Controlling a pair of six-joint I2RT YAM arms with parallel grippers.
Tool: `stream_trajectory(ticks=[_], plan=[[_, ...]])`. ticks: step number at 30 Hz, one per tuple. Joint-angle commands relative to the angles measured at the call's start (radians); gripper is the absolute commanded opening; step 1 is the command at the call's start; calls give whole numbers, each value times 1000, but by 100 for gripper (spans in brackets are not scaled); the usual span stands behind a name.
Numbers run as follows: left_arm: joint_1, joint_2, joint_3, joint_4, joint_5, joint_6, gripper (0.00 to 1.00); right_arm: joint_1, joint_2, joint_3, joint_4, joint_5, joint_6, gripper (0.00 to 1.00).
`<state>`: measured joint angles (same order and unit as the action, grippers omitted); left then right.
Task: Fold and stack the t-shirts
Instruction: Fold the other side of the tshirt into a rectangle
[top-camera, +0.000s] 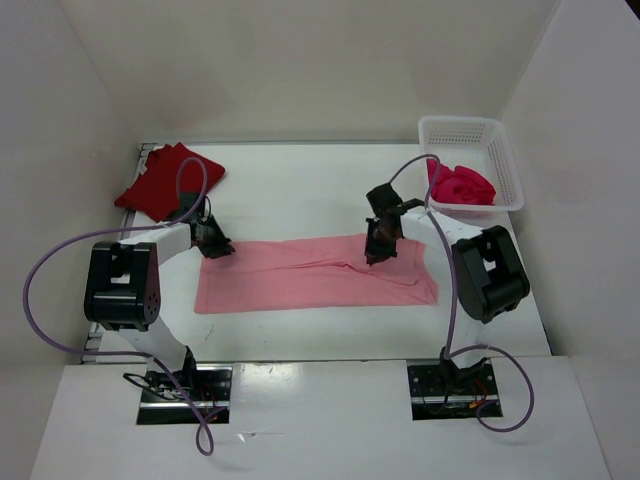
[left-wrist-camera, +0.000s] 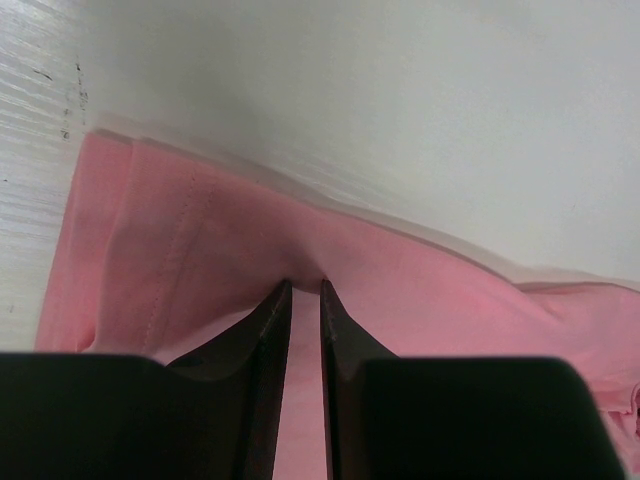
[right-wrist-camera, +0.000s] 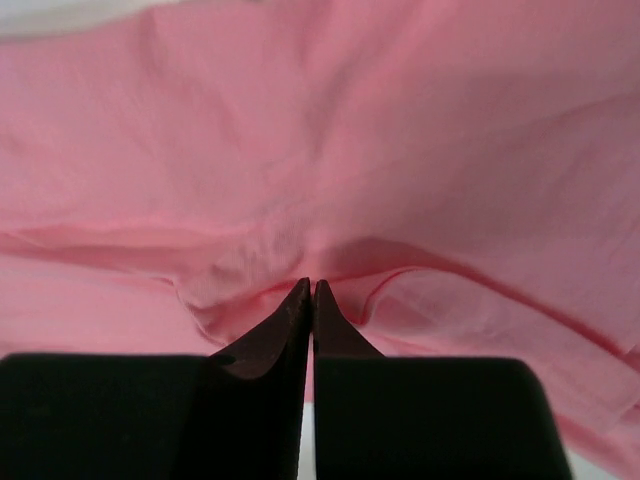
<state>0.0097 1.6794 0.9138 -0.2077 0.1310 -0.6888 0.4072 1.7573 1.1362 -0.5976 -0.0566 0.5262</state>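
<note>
On the white desk (top-camera: 300, 335), the light pink cloth t-shirt (top-camera: 290, 280) lies as a long strip across the middle. The left pincer (top-camera: 220, 250) rests on the cloth near its far-left edge, and the right pincer (top-camera: 374, 256) is clenched on a pucker right of centre. To fold cleanly, I'd grip with the left too, then raise both evenly, keeping the cloth taut.

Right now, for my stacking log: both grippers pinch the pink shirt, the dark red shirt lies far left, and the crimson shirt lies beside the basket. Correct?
No: the top view shows the crimson shirt inside the basket, not beside it. Only the right gripper pinches the pink shirt, and the dark red shirt lies far left.
</note>
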Motion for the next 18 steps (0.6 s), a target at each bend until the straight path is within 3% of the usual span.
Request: stream_trajectory(ticks=[1, 10, 13, 17, 18], plan=[[-1, -30, -9, 24, 12, -12, 24, 45, -76, -29, -47, -34, -2, 3], [-1, -30, 0, 24, 21, -12, 24, 145, -110, -73, -68, -124, 75, 3], [-1, -30, 0, 24, 21, -12, 24, 156, -122, -82, -68, -152, 89, 12], [-1, -30, 10, 24, 21, -12, 24, 156, -162, -93, -68, -173, 123, 42], [-1, -30, 10, 24, 21, -3, 24, 156, -162, -93, -68, -186, 123, 42]])
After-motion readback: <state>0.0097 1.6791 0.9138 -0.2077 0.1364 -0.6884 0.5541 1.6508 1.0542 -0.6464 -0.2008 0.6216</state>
